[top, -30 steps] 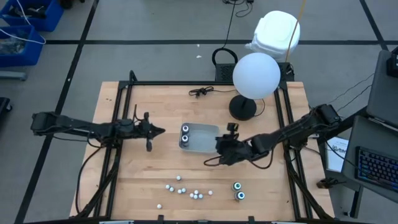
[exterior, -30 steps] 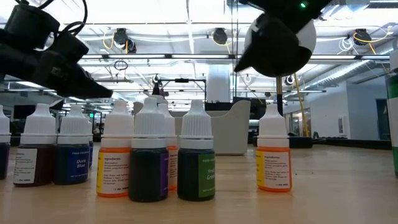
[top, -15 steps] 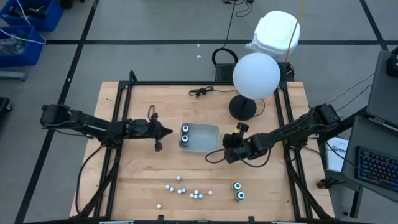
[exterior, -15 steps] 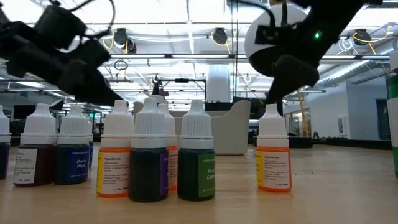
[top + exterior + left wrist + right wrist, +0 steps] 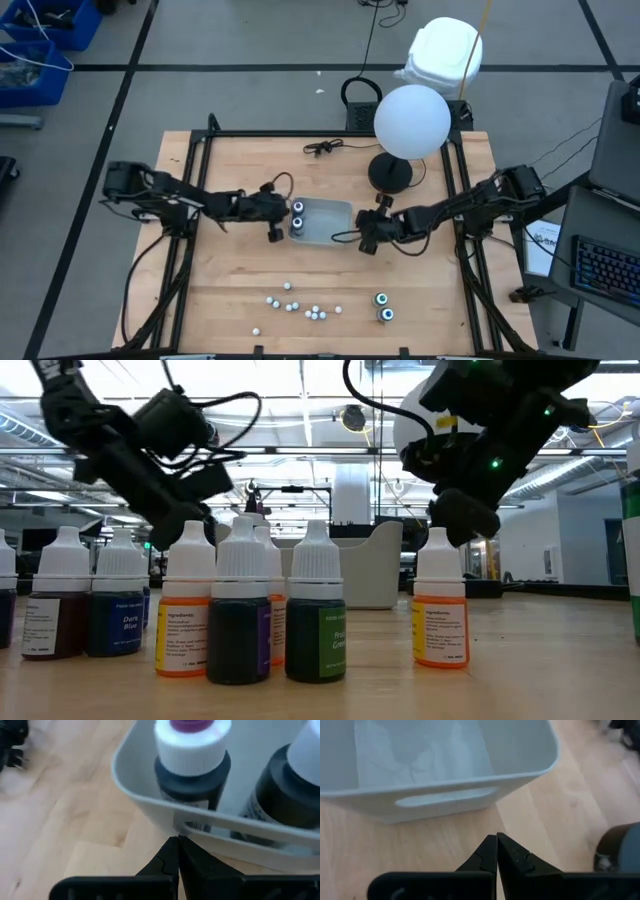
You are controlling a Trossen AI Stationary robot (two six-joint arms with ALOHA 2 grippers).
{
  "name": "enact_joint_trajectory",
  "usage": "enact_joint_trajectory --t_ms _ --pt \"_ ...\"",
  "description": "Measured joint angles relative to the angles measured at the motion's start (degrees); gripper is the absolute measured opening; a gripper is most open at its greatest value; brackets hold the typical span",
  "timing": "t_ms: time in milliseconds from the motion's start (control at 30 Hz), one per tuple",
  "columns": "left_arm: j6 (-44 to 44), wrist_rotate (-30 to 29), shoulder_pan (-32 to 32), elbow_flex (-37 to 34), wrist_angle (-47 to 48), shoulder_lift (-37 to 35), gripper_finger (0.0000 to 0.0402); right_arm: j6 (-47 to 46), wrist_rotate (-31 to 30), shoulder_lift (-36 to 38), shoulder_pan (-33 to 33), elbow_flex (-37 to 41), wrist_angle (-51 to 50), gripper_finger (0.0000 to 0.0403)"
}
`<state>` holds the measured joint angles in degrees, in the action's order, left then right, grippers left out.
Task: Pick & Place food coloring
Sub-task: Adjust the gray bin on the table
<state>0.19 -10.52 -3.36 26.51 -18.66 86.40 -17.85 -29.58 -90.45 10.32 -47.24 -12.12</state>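
The grey tray (image 5: 325, 222) sits mid-table with two dark, pale-topped food coloring bottles (image 5: 297, 214) standing at its left end; they show close up in the left wrist view (image 5: 192, 762). My left gripper (image 5: 273, 218), shut, is at the tray's left end wall (image 5: 150, 805). My right gripper (image 5: 364, 238), also shut, stops just short of the tray's right end wall (image 5: 445, 800). Two teal-topped bottles (image 5: 384, 306) and several tiny white-capped ones (image 5: 300, 306) stand near the table's near edge. The low view shows the tiny ones close up (image 5: 240, 615). My left gripper's shut fingertips (image 5: 172, 845) slant down from the table's left. They stand at the foot of the tray's left end wall (image 5: 167, 827). I cannot tell whether they touch it.
A white globe lamp (image 5: 411, 120) on a dark base (image 5: 390, 173) stands behind the tray to the right. A black cable (image 5: 322, 148) lies near the far edge. Dark frame rails (image 5: 190, 200) run along both sides. Bare wood lies between the tray and the tiny bottles.
My left gripper has travelled toward the table's right, up to the tray's left end, and come lower. My right gripper has come down beside the tray's right end and turned a little. The tray and bottles have stayed put.
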Motion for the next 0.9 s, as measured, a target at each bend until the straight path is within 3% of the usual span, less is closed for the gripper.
enact_joint_trajectory --t_ms 200,500,900 --pt "1.1 1.1 0.0 3.0 1.5 3.7 0.0007 4.0 2.8 0.0 -2.1 1.3 4.8 0.0" --pt "1.0 1.7 0.0 4.1 3.6 3.8 0.0008 6.8 3.2 0.0 -4.8 1.6 7.2 0.0" --pt "-0.3 3.0 0.0 4.1 4.1 3.7 0.0011 10.3 8.6 0.0 -8.3 1.7 11.4 0.0"
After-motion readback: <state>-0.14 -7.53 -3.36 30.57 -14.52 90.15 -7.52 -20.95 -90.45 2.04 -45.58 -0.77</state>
